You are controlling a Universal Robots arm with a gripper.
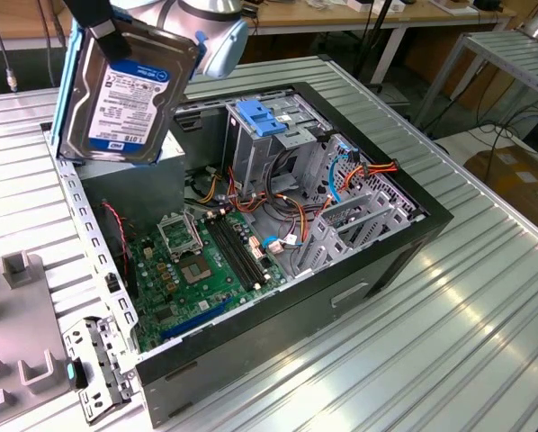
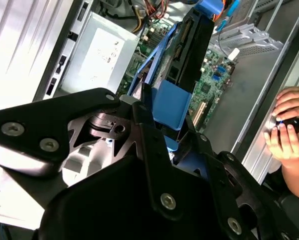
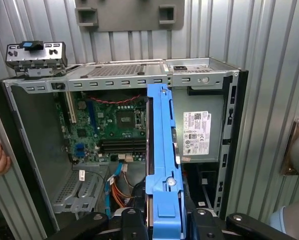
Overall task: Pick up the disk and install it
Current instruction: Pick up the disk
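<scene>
Transport looks to be the step in hand: the pick-up seems done and the install not yet made. The claw point(image 1: 112, 40) is clamped on the disk point(image 1: 125, 90), gripping one end of its light blue rails. It holds the disk in the air above the open computer case point(image 1: 431, 220), over the corner at the exterior view's left, clear of the bench point(image 1: 485, 342). The disk hangs tilted, its label facing the exterior camera. In the first wrist view it appears edge-on, with the power supply point(image 3: 199, 132) and motherboard point(image 3: 114, 125) beneath.

Seating it would probably call for turning it to match the blue-topped drive cage point(image 1: 267, 126), which is well apart from it. The rails would then need lining up with the cage's opening, clear of the loose cables point(image 1: 291, 216).

The disk is a flat, silver-grey metal drive with a white-and-dark-blue label, framed by the rails.
</scene>
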